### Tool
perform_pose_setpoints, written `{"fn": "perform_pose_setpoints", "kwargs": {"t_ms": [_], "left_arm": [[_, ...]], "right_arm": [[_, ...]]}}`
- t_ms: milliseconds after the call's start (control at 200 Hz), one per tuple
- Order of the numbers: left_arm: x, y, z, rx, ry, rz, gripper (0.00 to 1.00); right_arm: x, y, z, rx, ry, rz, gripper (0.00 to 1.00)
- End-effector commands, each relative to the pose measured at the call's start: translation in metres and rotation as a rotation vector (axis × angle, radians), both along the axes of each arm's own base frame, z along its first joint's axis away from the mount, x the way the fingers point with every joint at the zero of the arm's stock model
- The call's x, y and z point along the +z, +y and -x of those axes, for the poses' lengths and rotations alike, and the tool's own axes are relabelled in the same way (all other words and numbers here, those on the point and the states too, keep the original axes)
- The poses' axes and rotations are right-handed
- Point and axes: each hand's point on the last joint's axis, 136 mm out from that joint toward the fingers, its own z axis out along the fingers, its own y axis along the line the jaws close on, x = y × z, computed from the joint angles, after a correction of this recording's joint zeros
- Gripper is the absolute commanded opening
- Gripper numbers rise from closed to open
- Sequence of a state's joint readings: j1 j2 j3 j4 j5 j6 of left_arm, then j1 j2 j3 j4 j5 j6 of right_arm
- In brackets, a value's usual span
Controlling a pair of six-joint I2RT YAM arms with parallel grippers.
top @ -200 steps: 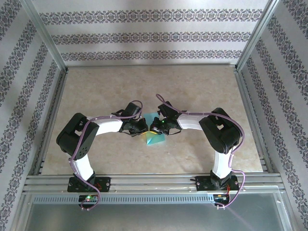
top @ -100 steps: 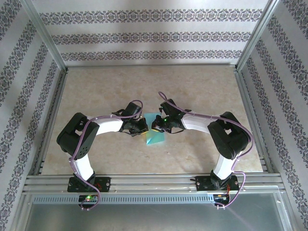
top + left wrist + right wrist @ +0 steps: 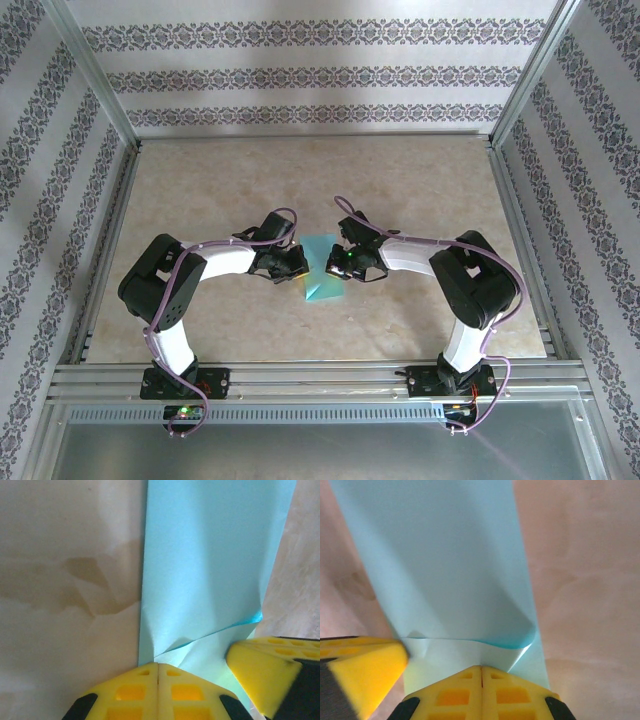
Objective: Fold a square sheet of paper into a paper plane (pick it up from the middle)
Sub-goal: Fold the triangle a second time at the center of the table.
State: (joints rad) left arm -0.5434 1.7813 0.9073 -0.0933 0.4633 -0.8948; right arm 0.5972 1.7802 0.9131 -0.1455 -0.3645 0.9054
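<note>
The light-blue folded paper (image 3: 322, 272) lies flat on the table between my two grippers, its narrow end pointing toward the near edge. My left gripper (image 3: 297, 267) is shut, its yellow fingertips (image 3: 158, 665) pressed down at the paper's (image 3: 210, 565) left edge beside a raised crease. From the other side, my right gripper (image 3: 338, 268) is also shut, with its tips (image 3: 481, 668) resting on the paper (image 3: 440, 555) just before a curled flap. Each wrist view catches the other gripper's yellow finger at the paper's side. Nothing is pinched between either pair of jaws.
The beige tabletop (image 3: 420, 190) stretches around the paper, with a faint stain (image 3: 85, 570) to its left. Metal frame rails (image 3: 510, 200) and patterned walls enclose the table on three sides.
My right gripper has shifted slightly to the right. The left arm and the paper have stayed where they were.
</note>
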Motion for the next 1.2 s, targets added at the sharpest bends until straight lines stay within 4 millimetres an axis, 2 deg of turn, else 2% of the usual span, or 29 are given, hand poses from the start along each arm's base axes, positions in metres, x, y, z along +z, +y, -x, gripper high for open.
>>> {"fn": "perform_pose_setpoints", "kwargs": {"t_ms": [0,185,360,490,655,959,1194], "left_arm": [[0.02,-0.011,-0.003,-0.028,-0.037,0.04,0.0],[0.05,-0.017,-0.003,-0.027,-0.093,0.094,0.05],[0.057,-0.023,0.015,-0.022,-0.082,0.102,0.11],[0.05,-0.03,0.035,-0.037,-0.044,0.098,0.11],[0.027,-0.034,0.054,-0.049,0.032,0.077,0.11],[0.005,-0.033,0.059,-0.04,0.087,0.06,0.11],[-0.002,-0.031,0.06,-0.04,0.099,0.042,0.11]], "right_arm": [[-0.017,-0.016,0.005,-0.018,0.02,0.069,0.04],[-0.02,-0.019,0.007,-0.025,0.026,0.081,0.04],[-0.022,-0.02,0.007,-0.026,0.031,0.086,0.04],[-0.025,-0.022,0.009,-0.031,0.042,0.096,0.04],[-0.028,-0.023,0.011,-0.034,0.055,0.105,0.04],[-0.03,-0.024,0.012,-0.033,0.063,0.108,0.04],[-0.029,-0.024,0.012,-0.032,0.066,0.109,0.04]]}}
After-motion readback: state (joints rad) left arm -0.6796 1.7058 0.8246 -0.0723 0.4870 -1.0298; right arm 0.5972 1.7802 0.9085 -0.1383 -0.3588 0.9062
